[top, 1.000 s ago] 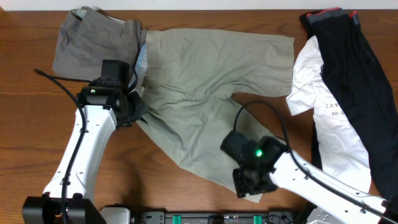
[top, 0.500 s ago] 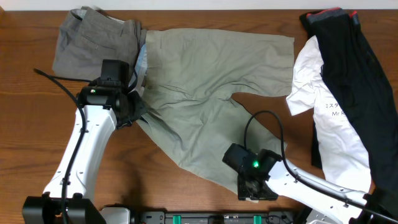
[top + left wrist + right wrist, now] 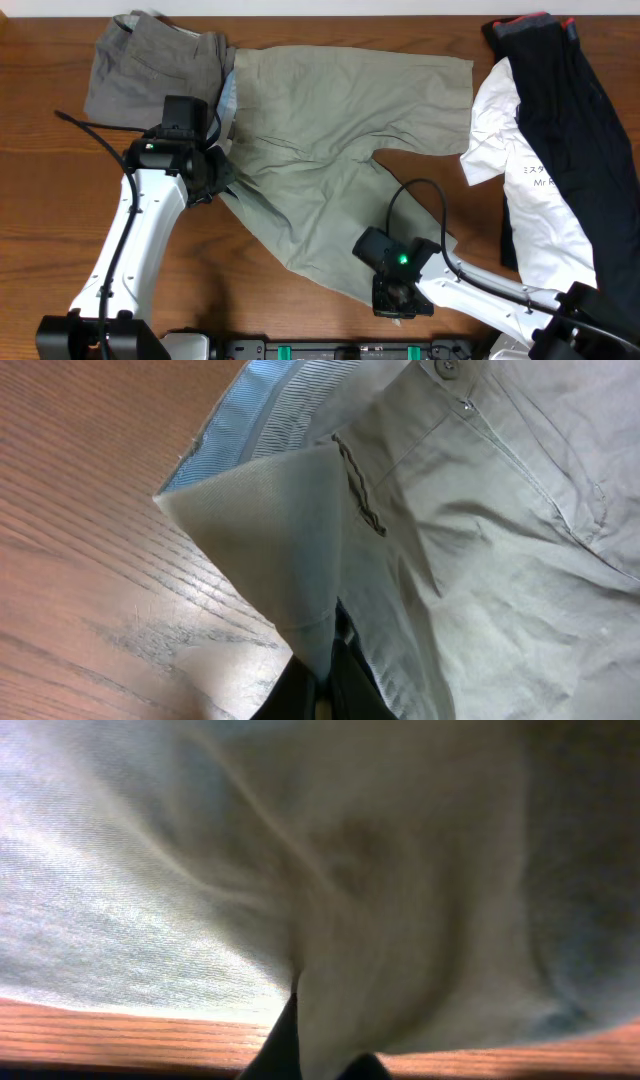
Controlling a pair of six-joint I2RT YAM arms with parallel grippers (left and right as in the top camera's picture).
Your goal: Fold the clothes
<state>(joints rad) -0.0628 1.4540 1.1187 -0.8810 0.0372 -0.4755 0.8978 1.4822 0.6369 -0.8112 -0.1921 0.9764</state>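
The light khaki shorts lie spread flat in the middle of the table, waistband to the left and legs to the right and front. My left gripper is shut on a folded-up corner of the waistband, whose pale blue lining shows; the cloth is pinched between the dark fingers. My right gripper sits at the hem of the near leg by the front edge. It is shut on a pleat of the khaki cloth, which fills the right wrist view.
Darker grey-brown shorts lie at the back left, touching the waistband. A white printed T-shirt and a black garment lie at the right. The table's front edge runs right by the right gripper.
The right gripper came down onto the near leg's hem and went from open to shut on the cloth. The left arm kept still, holding the waistband.
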